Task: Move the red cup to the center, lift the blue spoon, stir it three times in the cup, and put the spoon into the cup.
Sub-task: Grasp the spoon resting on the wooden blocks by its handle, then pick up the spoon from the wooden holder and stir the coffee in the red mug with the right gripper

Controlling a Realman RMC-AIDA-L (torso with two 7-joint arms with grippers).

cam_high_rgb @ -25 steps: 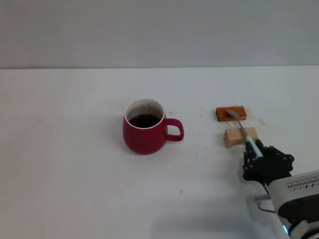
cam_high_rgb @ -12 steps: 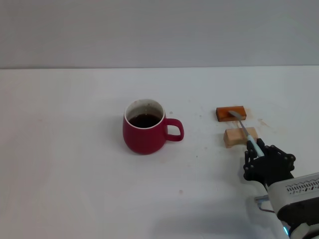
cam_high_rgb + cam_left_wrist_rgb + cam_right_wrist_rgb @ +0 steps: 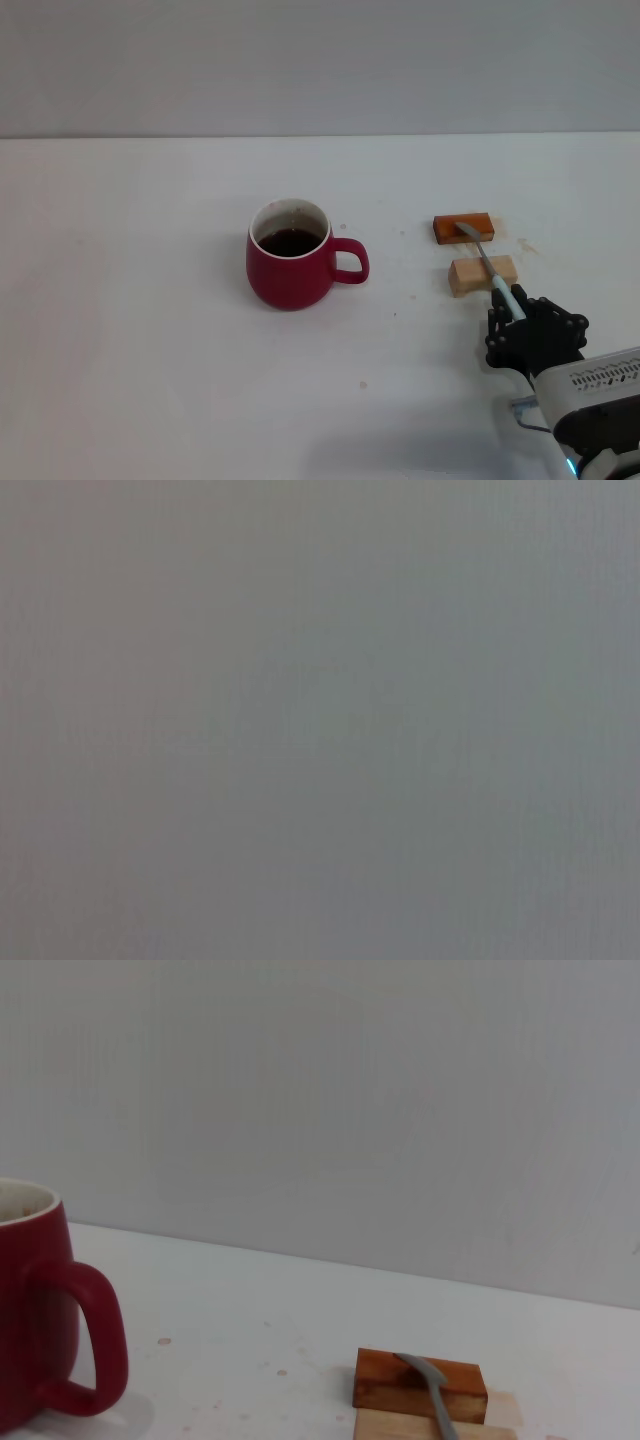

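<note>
A: Where's the red cup (image 3: pixel 290 256) sitting rn?

B: Upright on the white bench (image 3: pixel 130 330), approx mid-bench, handle pointing toward the robot's right edge. Dark liquid is showing inside, white lining above it. Nothing is touching it.

A: And the blue spoon (image 3: pixel 487 262)?

B: Well apart from the cup, over toward the right edge. Its grey bowl is resting on the orange-brown block (image 3: pixel 464 228), the neck is crossing over the tan block (image 3: pixel 483 274) just nearer the front edge, and the pale blue handle end is running down into the right gripper (image 3: pixel 532 335). The 2 blocks are lying just beside each other w/ a small gap.

A: Right gripper doing what exactly?

B: It's sitting low near the front-right corner, black fingers (image 3: pixel 505 325) bunched around the handle tip. Looks like they're pinching the spoon, but the contact itself is hidden under the knuckles, so I can't tell for certain.

A: Wrist cams?

B: Right wrist view is showing the cup's handle side and the spoon bowl on the orange-brown block; own fingers aren't in it. Left wrist view is giving plain grey only, and the left gripper isn't in any view.
</note>
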